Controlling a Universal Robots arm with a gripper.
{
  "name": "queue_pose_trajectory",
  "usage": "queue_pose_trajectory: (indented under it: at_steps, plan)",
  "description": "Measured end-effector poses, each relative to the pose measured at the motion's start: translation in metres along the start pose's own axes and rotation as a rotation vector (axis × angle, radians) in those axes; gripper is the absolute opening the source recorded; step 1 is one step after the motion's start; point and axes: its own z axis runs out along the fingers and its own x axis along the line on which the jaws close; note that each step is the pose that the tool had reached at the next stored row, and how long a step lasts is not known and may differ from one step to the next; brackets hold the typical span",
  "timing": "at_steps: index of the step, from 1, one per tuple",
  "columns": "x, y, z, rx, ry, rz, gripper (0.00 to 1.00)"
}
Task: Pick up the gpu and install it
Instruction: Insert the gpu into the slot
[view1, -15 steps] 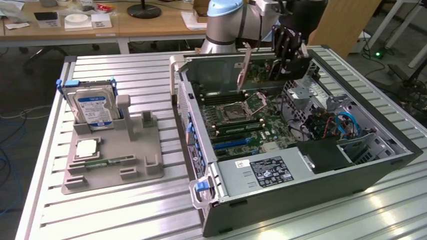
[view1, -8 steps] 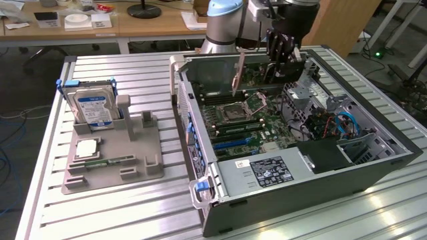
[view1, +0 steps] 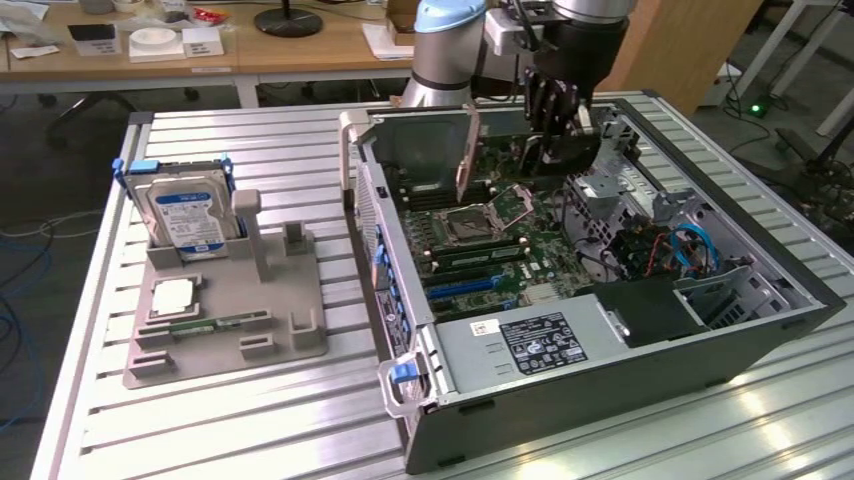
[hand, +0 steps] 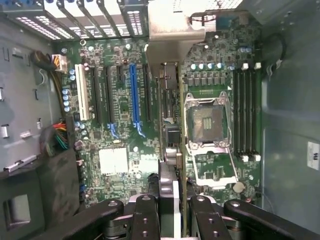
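Above the open computer case (view1: 747, 330), at its far end, the jaws pinch the gpu (view1: 541, 155) from above. They are pressed onto its two faces, and the card stands on edge between them. In the wrist view the gpu (hand: 169, 150) runs straight out from between the fingers (hand: 145, 212) as a thin line. Its long axis lies parallel to the expansion slots on the motherboard (hand: 120, 165), and its silver bracket (hand: 172, 30) points at the case's slotted rear panel (hand: 75, 15).

The card hangs directly below the jaws. It sits between the blue slot (hand: 134, 100) and the empty CPU socket (hand: 207, 122), just beside a black slot. My judgement is that it is lined up along the slots rather than across them. I cannot tell whether its lower edge touches a slot or is apart from it.

Room is tight on both faces. The socket frame is near on one side and the neighbouring slots on the other. In the exterior view the metal cage (view1: 627, 190) and blue cables (view1: 694, 250) crowd the exterior view's right. The bracket (view1: 467, 150) stands near the rear wall.

Well apart, on the worktop (view1: 267, 420) to the exterior view's left, a grey holder (view1: 227, 330) carries the hard drive (view1: 187, 215).
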Motion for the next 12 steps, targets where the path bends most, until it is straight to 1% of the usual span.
queue_pose_trajectory:
  at_steps: [2,3,5,6,10,12]
  plan:
    - [0.001,0.0009,0.0016,0.0001,-0.0002,0.0,0.29]
    - [0.001,0.0033,0.0021,0.0002,-0.0001,0.0,0.29]
    - [0.002,0.0107,0.0026,0.0009,-0.0004,0.0,0.29]
    - [0.002,0.0125,0.0031,0.001,-0.0005,0.001,0.29]
    - [0.003,0.013,0.0068,0.0005,-0.0017,0.004,0.29]
    - [0.005,0.013,0.0076,-0.0027,-0.0058,0.007,0.29]
